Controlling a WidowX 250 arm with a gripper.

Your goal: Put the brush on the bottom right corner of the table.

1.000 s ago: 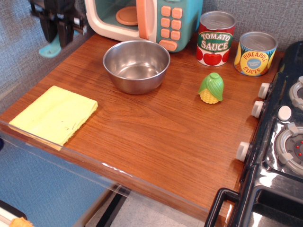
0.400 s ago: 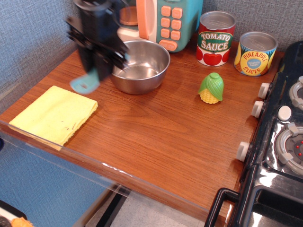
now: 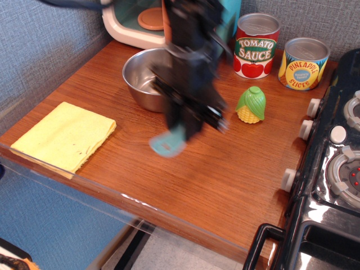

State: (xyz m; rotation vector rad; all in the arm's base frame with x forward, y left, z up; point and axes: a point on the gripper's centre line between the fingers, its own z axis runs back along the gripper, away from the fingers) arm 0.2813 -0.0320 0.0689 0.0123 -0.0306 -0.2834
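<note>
Nearest the camera, the near-right corner of the table [image 3: 225,208] lies bare beside the black toy stove [image 3: 332,185], and this is where the task wants the brush. At the near left the yellow cloth [image 3: 64,135] lies flat by the clear front edge. Over the middle of the wood, the gripper [image 3: 188,121] hangs blurred with motion, its jaws closed on the brush [image 3: 169,143], whose teal paddle handle dangles below the fingers, apparently just above the surface. A second ago the arm was at the far left corner with the brush; it then swept past the steel bowl [image 3: 154,76] and has now come well toward the right and nearer. The carry looks about halfway done: the brush is lifted and moving in the right direction, but some way remains to the near-right corner. Just right of the arm stands the toy corn [image 3: 251,105]. Farthest back are the tomato sauce can [image 3: 256,45], pineapple can [image 3: 304,63] and toy microwave [image 3: 140,22].
</note>
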